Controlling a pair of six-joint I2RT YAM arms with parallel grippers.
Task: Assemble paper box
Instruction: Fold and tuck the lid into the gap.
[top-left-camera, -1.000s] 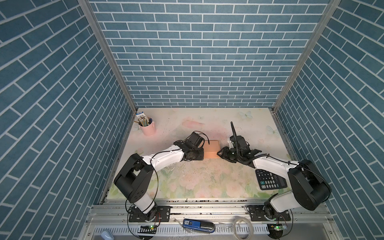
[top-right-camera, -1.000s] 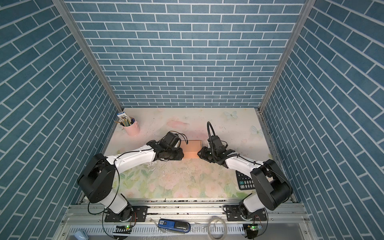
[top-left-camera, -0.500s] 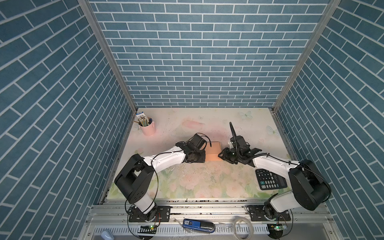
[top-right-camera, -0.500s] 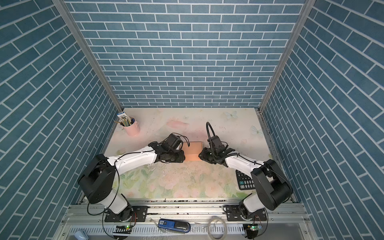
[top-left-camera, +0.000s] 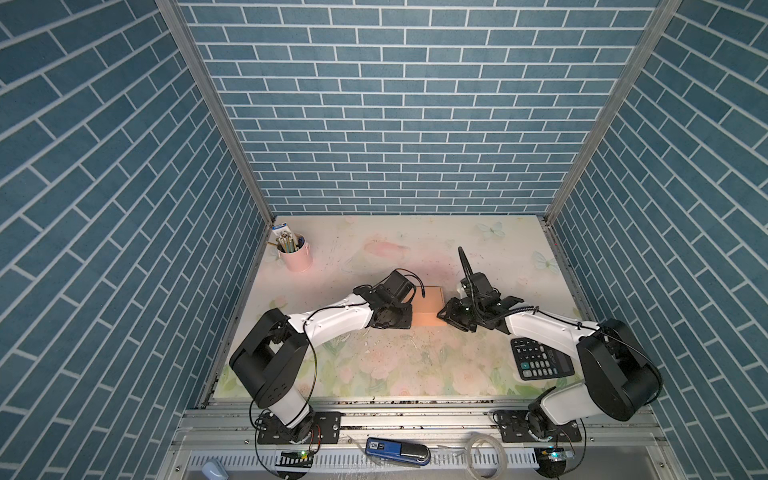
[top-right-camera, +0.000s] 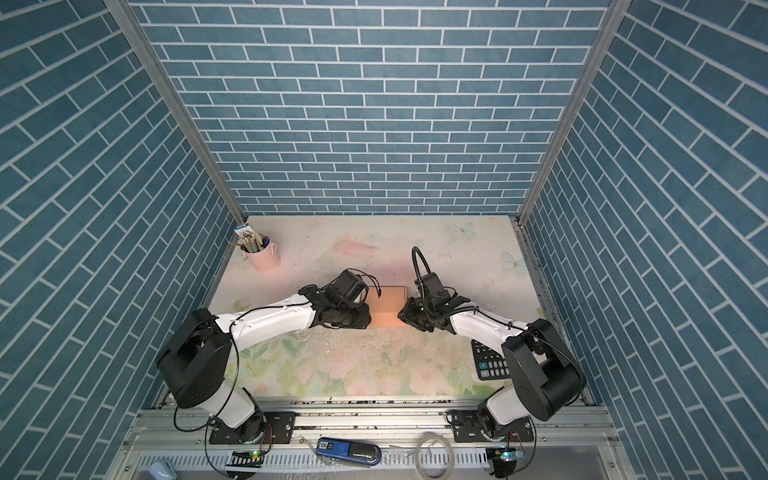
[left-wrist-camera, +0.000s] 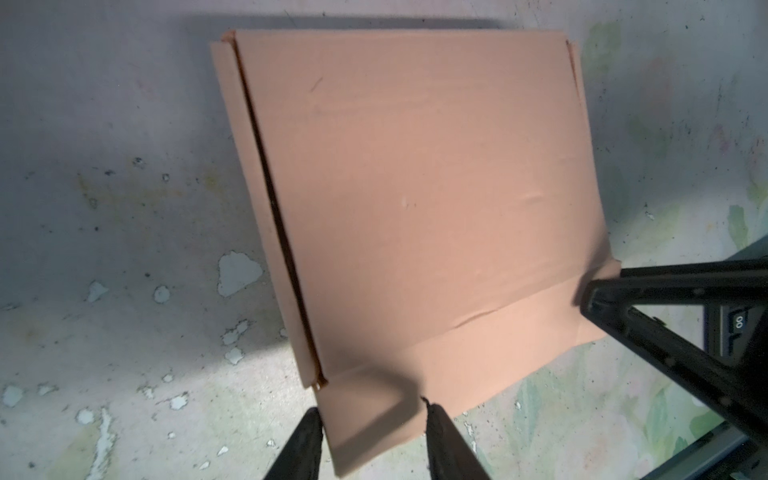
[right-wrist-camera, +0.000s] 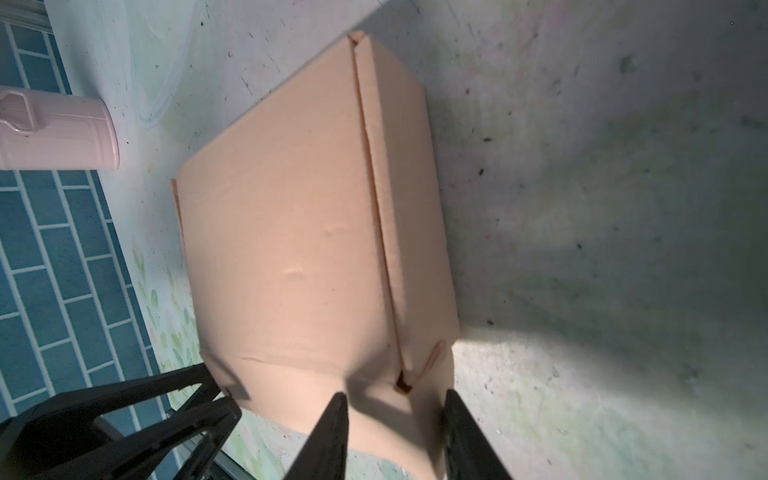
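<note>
Vs a sec ago, we see the paper box (top-left-camera: 428, 306) & both grippers slightly nearer the front of the table (top-left-camera: 415, 249); box lies folded shut mid-table, thin slits showing along both short sides where lid meets wall; bare table lies behind & in front; cup (top-left-camera: 296, 257) is well apart at back left, calculator (top-left-camera: 540, 363) near the rt forearm; left gripper (left-wrist-camera: 372, 409) & right gripper (right-wrist-camera: 392, 397) each stand part-open astride a front corner, fingers against cardboard; we cannot tell if either pinches it.
</note>
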